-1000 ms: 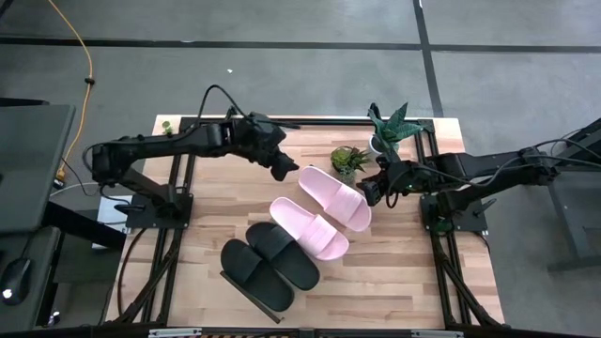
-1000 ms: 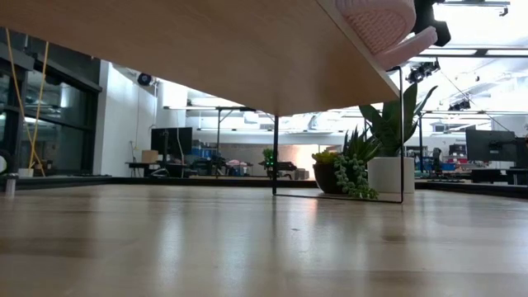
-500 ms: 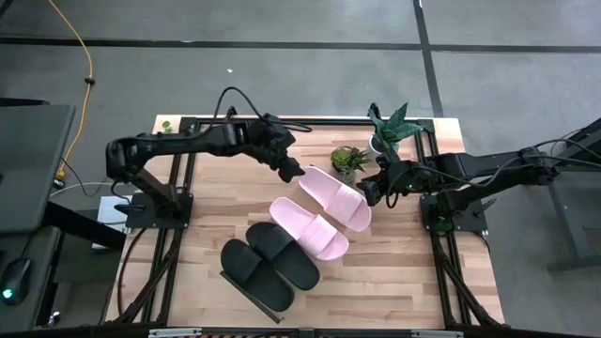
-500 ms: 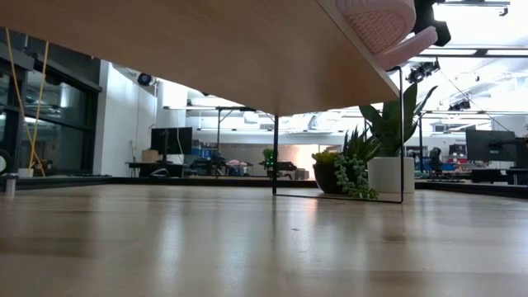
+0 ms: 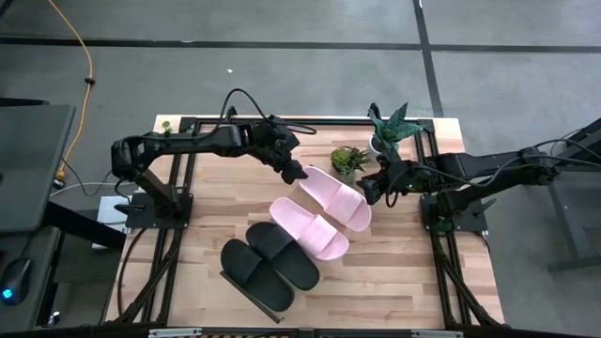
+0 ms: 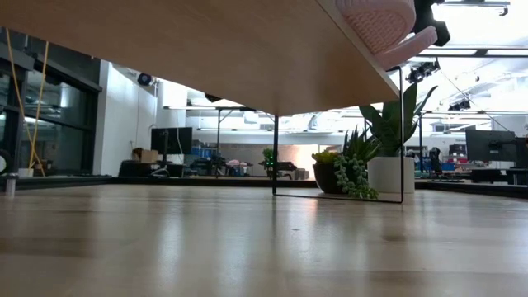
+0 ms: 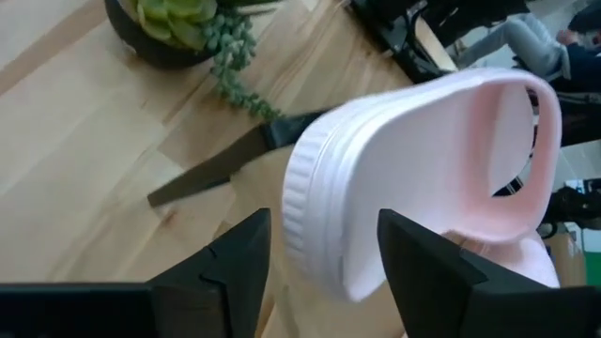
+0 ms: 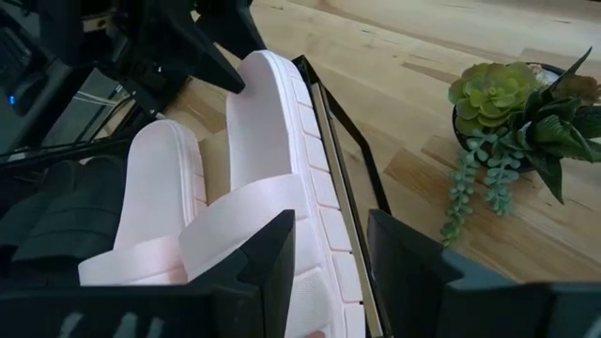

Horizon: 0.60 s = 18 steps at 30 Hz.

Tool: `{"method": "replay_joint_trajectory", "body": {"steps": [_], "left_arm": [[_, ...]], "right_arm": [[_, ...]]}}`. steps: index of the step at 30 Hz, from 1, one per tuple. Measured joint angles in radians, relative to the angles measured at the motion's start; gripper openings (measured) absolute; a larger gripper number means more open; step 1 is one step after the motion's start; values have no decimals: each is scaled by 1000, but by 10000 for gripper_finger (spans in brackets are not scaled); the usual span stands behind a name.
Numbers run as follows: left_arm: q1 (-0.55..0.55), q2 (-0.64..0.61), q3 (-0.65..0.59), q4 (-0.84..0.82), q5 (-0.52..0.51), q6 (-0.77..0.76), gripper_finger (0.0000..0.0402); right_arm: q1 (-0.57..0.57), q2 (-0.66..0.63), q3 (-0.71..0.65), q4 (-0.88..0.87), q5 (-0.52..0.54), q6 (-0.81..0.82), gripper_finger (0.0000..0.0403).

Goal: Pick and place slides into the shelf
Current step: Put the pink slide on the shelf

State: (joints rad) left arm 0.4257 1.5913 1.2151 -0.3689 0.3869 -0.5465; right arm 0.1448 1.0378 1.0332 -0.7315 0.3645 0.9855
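Observation:
Two pink slides (image 5: pixel 335 197) (image 5: pixel 310 227) and two black slides (image 5: pixel 282 253) (image 5: pixel 255 272) lie soles down, side by side, on the raised shelf (image 6: pixel 206 49). The shelf's black frame (image 8: pixel 338 150) runs beside the far pink slide. My left gripper (image 7: pixel 324 253) is open, its fingers standing on either side of that slide's heel end (image 7: pixel 329 188); I cannot tell whether they touch it. From the right, my right gripper (image 5: pixel 369 191) is part open at the same slide near its toe end, which overhangs the shelf's edge (image 6: pixel 384 29). My right gripper has the far pink slide's ribbed side rim (image 8: pixel 324 235) between its two fingers, just past the strap, near the toe end. The fingers slant down from the table's right side. The slide lies flat on the shelf.
A small succulent pot (image 5: pixel 349 161) and a taller white-potted plant (image 5: pixel 390 127) stand on the table at the far right, close behind the far pink slide. Bare wooden tabletop (image 5: pixel 225 188) lies left of the slides.
My left gripper has moved down and toward the table's right, from over the bare wood to the far pink slide's heel end. The slides and my right gripper have kept still.

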Motion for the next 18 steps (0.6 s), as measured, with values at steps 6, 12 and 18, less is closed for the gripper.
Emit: {"method": "replay_joint_trajectory", "body": {"steps": [6, 12, 18], "left_arm": [[0, 0, -1, -1, 9, 0, 146], [1, 0, -1, -7, 36, 0, 92], [1, 0, -1, -86, 39, -1, 43]], "right_arm": [[0, 0, 0, 0, 1, 1, 124], [0, 0, 0, 0, 3, 0, 124], [0, 0, 0, 0, 3, 0, 124]]}}
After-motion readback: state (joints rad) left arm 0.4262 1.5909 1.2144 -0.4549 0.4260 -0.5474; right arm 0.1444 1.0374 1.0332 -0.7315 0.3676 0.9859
